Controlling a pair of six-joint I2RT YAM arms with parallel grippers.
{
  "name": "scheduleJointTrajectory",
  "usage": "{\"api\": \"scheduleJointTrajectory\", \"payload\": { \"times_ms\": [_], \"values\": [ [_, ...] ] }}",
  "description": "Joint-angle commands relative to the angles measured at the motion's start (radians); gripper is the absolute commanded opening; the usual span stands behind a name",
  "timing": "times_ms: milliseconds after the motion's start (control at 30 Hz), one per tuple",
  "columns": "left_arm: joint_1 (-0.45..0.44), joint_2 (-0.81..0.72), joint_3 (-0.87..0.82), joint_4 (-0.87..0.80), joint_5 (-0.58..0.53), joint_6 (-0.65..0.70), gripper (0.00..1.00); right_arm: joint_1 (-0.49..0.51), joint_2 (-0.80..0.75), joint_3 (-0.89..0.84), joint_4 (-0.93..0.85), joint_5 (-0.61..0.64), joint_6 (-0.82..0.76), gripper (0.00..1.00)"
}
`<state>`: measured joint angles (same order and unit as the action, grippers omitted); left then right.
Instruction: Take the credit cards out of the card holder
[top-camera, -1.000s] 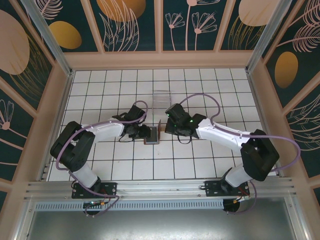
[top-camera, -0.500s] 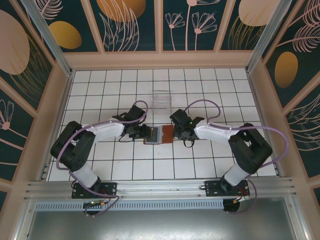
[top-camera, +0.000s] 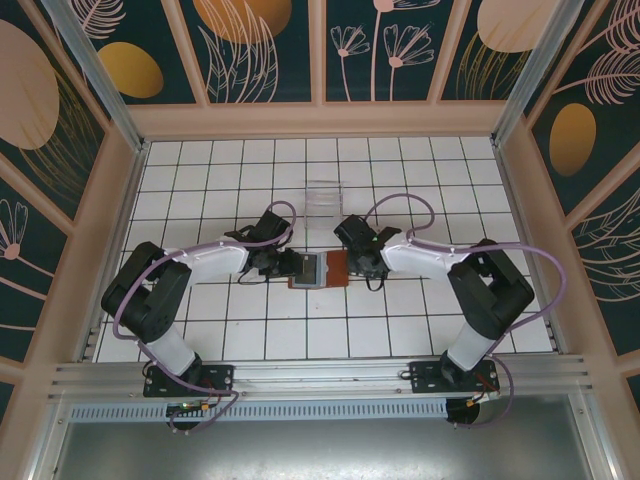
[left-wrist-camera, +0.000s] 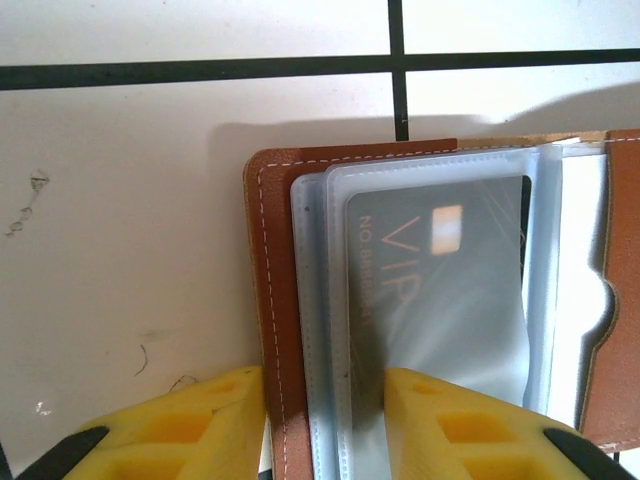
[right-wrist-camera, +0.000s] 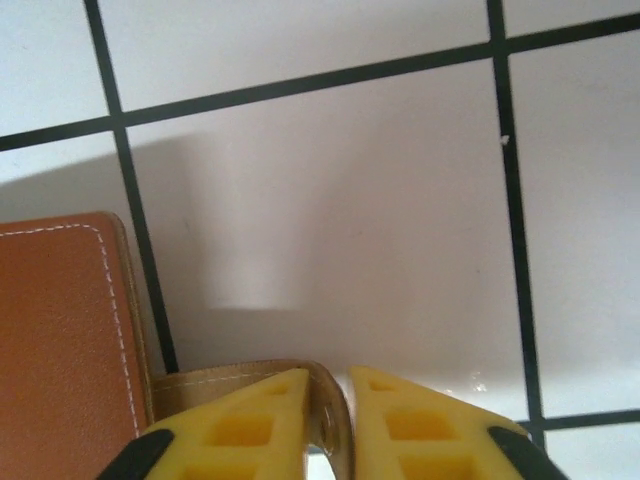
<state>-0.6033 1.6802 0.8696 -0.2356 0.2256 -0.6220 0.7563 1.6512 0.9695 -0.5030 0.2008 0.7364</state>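
The brown card holder (top-camera: 318, 270) lies open and flat on the tiles between my two grippers. My left gripper (top-camera: 292, 266) is part open over its left edge. In the left wrist view the yellow fingers (left-wrist-camera: 325, 385) stand apart over the brown cover (left-wrist-camera: 270, 280) and the clear sleeves. A dark credit card (left-wrist-camera: 440, 280) marked VIP sits inside a sleeve. My right gripper (top-camera: 352, 266) is at the holder's right end. In the right wrist view its jaws (right-wrist-camera: 330, 385) stand slightly apart around the snap tab (right-wrist-camera: 200, 385), with a thin gap beside the tab. The brown outer flap (right-wrist-camera: 60, 330) lies to the left.
A clear plastic box (top-camera: 322, 195) stands two tiles behind the card holder. White tiled floor stretches on all sides, with the enclosure's walls (top-camera: 130, 180) at the edges. Both arms reach in low toward the middle.
The card holder's right flap went from standing upright to lying flat, pulled over to the right. My right gripper came down with it and its jaws have eased apart. The left gripper stayed put.
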Motion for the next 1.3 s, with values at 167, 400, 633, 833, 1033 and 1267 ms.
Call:
{"api": "scheduleJointTrajectory", "payload": {
  "times_ms": [167,400,633,833,1033,1267],
  "values": [
    [-0.004,0.027,-0.004,-0.046,-0.019,-0.001,0.38,0.021,-0.077,0.175,-0.186,0.039,-0.032,0.32],
    [-0.003,0.028,-0.001,-0.048,-0.019,0.002,0.38,0.049,-0.088,0.240,-0.101,-0.109,-0.039,0.32],
    [-0.003,0.028,0.001,-0.053,-0.023,0.005,0.38,0.040,-0.052,0.162,0.127,-0.387,-0.013,0.24],
    [-0.004,0.052,-0.004,-0.060,-0.031,0.008,0.37,0.037,0.020,0.096,0.257,-0.490,0.019,0.18],
    [-0.003,0.050,-0.004,-0.066,-0.033,0.007,0.37,0.034,0.078,0.065,0.316,-0.515,0.027,0.16],
    [-0.003,0.046,-0.011,-0.074,-0.042,0.005,0.37,0.016,0.118,0.031,0.344,-0.511,0.025,0.16]
  ]
}}
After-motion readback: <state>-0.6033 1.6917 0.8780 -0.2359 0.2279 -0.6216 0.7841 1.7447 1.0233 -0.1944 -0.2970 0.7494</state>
